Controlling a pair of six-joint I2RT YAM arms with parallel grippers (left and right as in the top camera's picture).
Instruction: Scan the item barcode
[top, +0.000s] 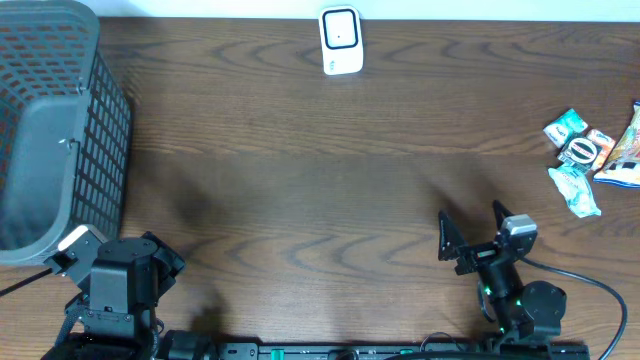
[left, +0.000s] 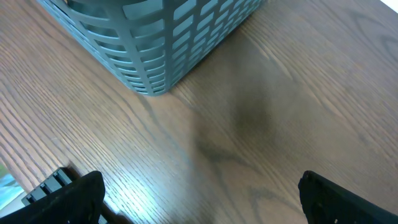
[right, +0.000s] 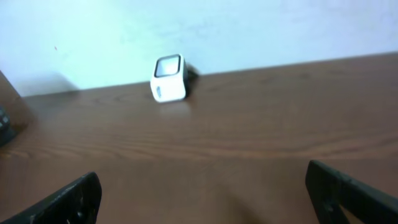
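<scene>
The white barcode scanner (top: 341, 41) stands at the table's far edge, in the middle; the right wrist view shows the scanner (right: 168, 78) against the wall. Several snack packets (top: 585, 155) lie in a cluster at the right edge. My right gripper (top: 472, 228) hovers open near the front right, well short of the packets, with only bare table between its fingers (right: 348, 196). My left gripper (top: 150, 262) is at the front left beside the basket, open and empty, its black fingers (left: 68, 199) spread wide over the wood.
A grey mesh basket (top: 60, 130) fills the left back corner; the basket's (left: 155, 37) near corner is close ahead of the left gripper. The dark wooden table (top: 320, 180) spans the whole view.
</scene>
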